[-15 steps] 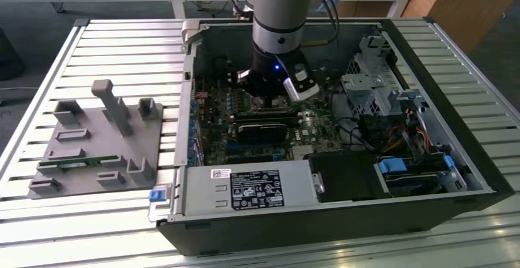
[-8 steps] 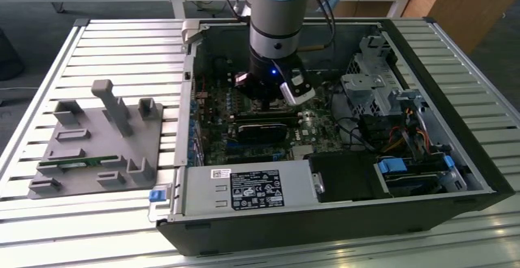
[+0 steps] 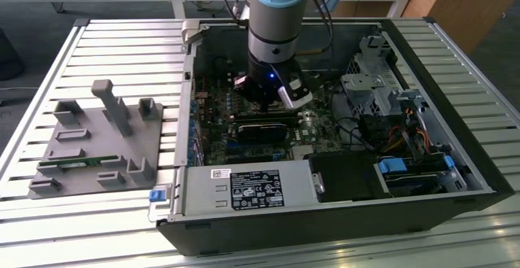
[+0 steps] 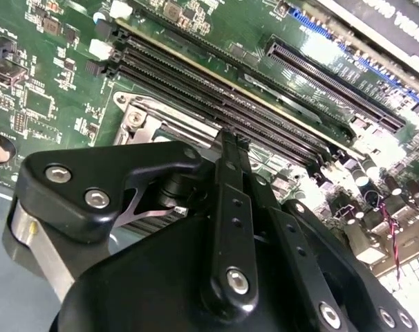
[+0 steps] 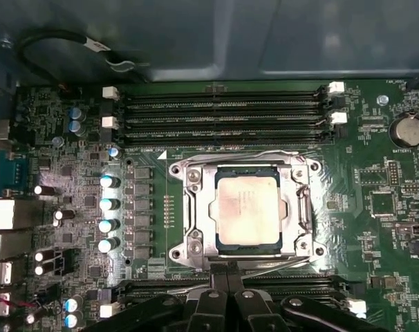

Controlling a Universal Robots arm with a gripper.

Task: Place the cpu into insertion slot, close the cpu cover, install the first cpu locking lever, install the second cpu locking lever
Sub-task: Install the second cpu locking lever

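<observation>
Seated in the insertion slot (image 5: 247,211), a small square socket with a silver metal rim set in the green circuit board (image 5: 375,200): the cpu (image 5: 247,205), a flat square chip with a pale silver-grey metal top, lying level and square to the rim. Folded down over it, the cpu cover (image 5: 301,207), a thin silver metal frame plate whose square window shows the chip's top. Placing and covering judged done, then; locking levers in hand, thin wire arms visible along the socket's edges, latched or not impossible to tell. Hovering just beside the socket, over its memory-slot edge, the black gripper (image 5: 227,273), fingers (image 4: 230,173) drawn together and holding nothing. Careful aim onto a slim lever called for.
</observation>
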